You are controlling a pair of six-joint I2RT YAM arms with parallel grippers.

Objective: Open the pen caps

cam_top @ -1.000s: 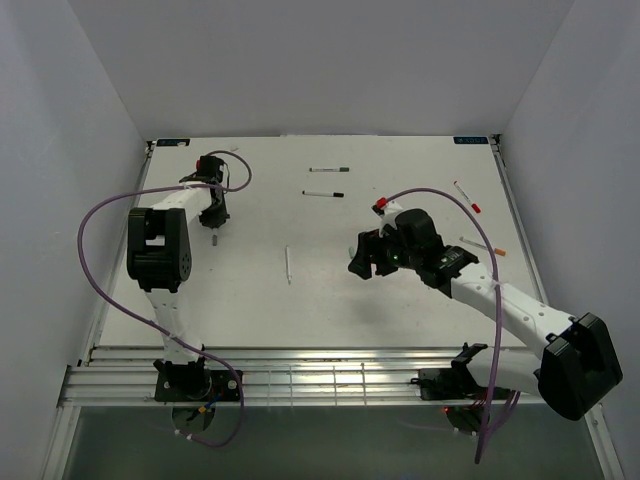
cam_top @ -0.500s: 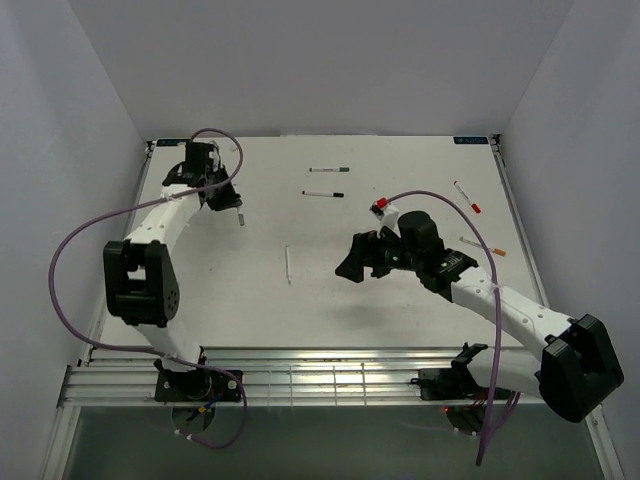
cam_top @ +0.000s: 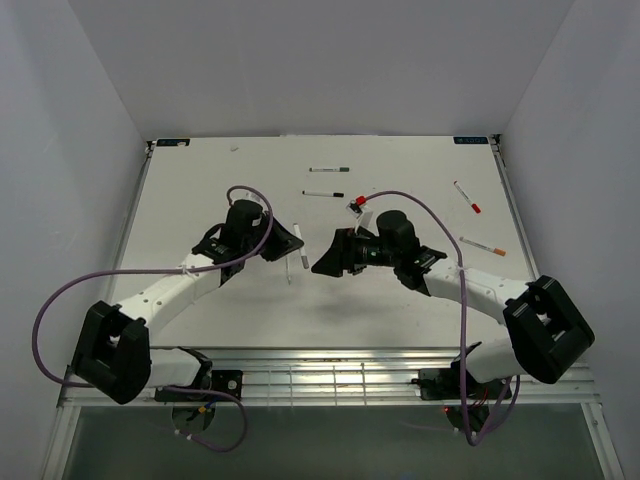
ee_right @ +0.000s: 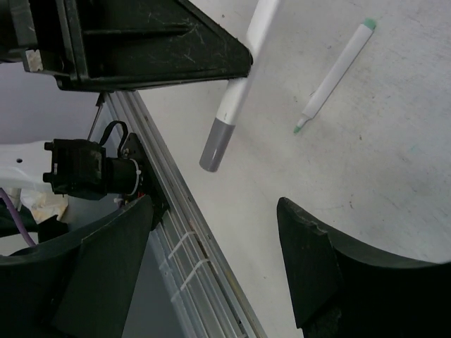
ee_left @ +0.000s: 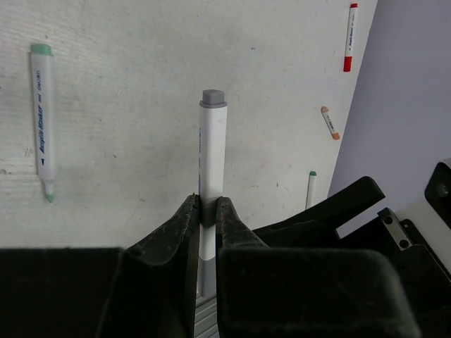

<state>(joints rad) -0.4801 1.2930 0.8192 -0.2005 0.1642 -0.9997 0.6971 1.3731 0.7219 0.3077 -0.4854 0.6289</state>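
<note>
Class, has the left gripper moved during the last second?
Yes. The left gripper moved right, away from the table's left edge, toward the middle.

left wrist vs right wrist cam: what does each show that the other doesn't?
Left wrist only: the red-capped pen and the orange-tipped pen lying farther off, plus the left gripper seen from behind, shut on the white pen. Right wrist only: the right gripper seen from behind with its jaws wide open, and a long stretch of the metal rail along the table edge. Both: the held white pen with its grey cap still on, and what looks like the same green-tipped pen lying uncapped on the table.
</note>
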